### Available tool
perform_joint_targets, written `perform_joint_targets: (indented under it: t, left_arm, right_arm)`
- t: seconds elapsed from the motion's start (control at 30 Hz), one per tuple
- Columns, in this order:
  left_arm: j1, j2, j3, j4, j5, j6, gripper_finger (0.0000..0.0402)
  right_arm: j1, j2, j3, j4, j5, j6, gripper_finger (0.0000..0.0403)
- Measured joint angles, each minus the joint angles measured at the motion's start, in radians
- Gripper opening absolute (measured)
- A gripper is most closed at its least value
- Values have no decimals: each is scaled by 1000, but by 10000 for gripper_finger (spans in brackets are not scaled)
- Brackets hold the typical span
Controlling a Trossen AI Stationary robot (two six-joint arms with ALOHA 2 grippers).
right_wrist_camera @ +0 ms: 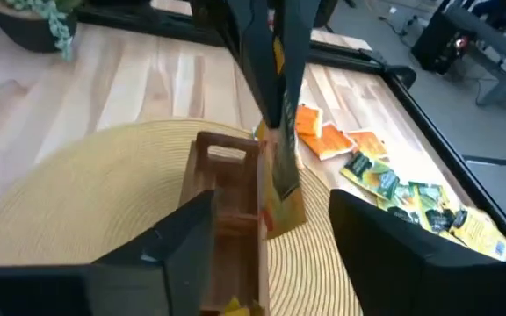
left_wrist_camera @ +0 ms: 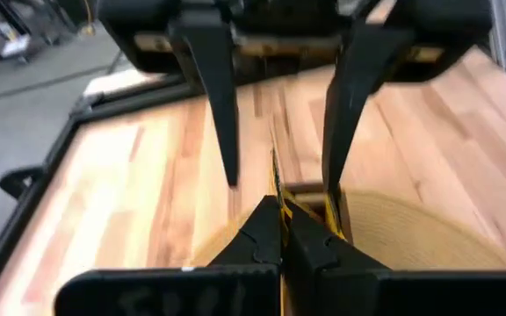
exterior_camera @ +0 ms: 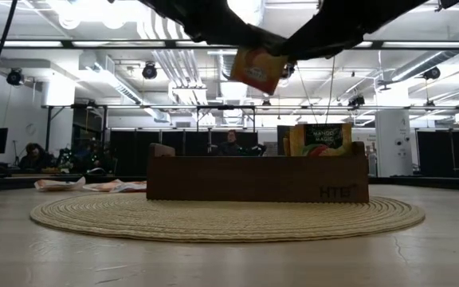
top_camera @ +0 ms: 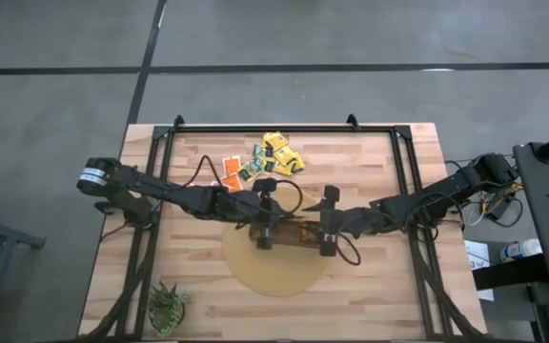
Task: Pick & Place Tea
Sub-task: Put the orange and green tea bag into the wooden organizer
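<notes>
Left gripper [top_camera: 273, 234], from above, meets the right gripper [top_camera: 315, 235] over the brown box [top_camera: 295, 233] on the round mat [top_camera: 276, 272]; loose tea sachets [top_camera: 263, 162] lie near the worktop's far edge. Level view: an orange sachet [exterior_camera: 258, 69] hangs above the box. Left wrist: my fingers [left_wrist_camera: 269, 239] are pinched on it. Right wrist: my fingers [right_wrist_camera: 178, 233] stand wide, clear of it.

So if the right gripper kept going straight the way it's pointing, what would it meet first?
Most likely the orange tea sachet hanging from the shut left gripper, right ahead between the right gripper's open fingers. Just beyond and below lies the brown box. Depth is hard to judge from the wrist view.
</notes>
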Motion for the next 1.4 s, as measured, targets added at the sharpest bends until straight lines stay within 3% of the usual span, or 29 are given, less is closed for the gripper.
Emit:
perform_joint_targets:
  t: [0.2,0.4,1.4]
  left_arm:
    - [0,0,1,-20,1,-19,0]
    - [0,0,1,-20,1,-23,0]
    - [0,-1,1,22,3,-24,0]
  right_arm:
    - [0,0,3,12,-1,5,246]
    - [0,0,31,11,-2,11,239]
    - [-7,0,43,7,1,59,103]
